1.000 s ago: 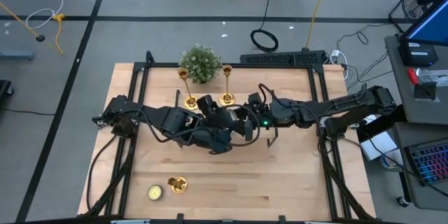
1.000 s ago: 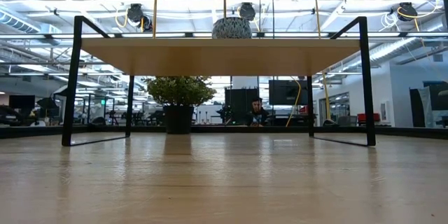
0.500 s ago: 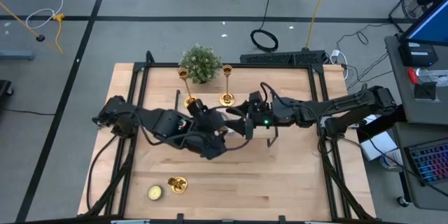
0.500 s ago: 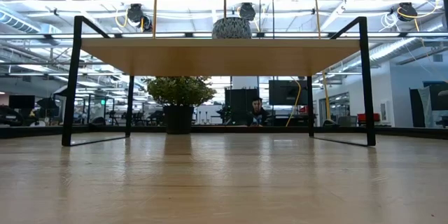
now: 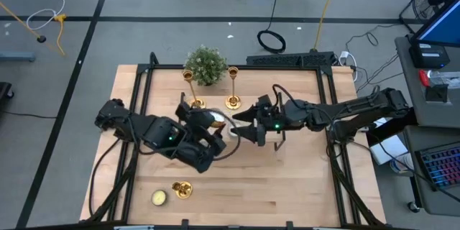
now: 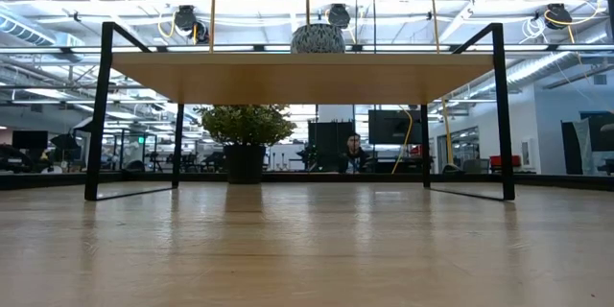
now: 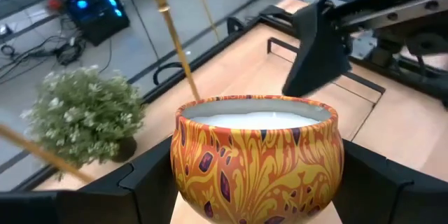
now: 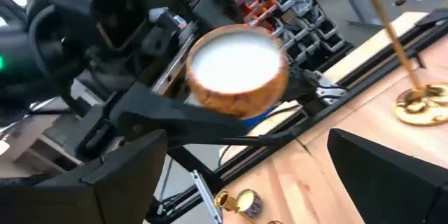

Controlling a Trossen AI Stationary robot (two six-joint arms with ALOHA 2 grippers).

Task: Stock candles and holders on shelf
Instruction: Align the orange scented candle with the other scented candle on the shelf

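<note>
My left gripper (image 5: 213, 123) is shut on a candle (image 7: 255, 157): white wax in an orange-and-yellow patterned tin, held above the shelf (image 6: 307, 77). My right gripper (image 5: 241, 126) is open just to the candle's right, fingers spread wide (image 8: 105, 175), with nothing between them. Two gold holders (image 5: 192, 90) (image 5: 232, 86) stand on their round bases on the shelf. A second candle (image 6: 318, 38) sits on the shelf top. A third holder (image 5: 183, 189) stands beside a yellowish candle (image 5: 159, 198) near the table's front edge. My left gripper pinches the tin between its two fingers, one on each opposite side of the round wall (image 7: 183, 175). The fingers come from the table's left, slanting a little downward. The candle sits upright, wax up, lifted clear of the shelf.
A small green plant (image 5: 205, 65) stands at the table's far edge behind the holders. The shelf's black legs (image 6: 101, 106) stand on the tabletop. Bare tabletop (image 5: 287, 187) lies at the front right.
My left gripper has carried the candle away from my right gripper, toward the table's left and near edges, and has rolled about its own line. My right gripper's fingers have spread wider and stand apart from the candle.
</note>
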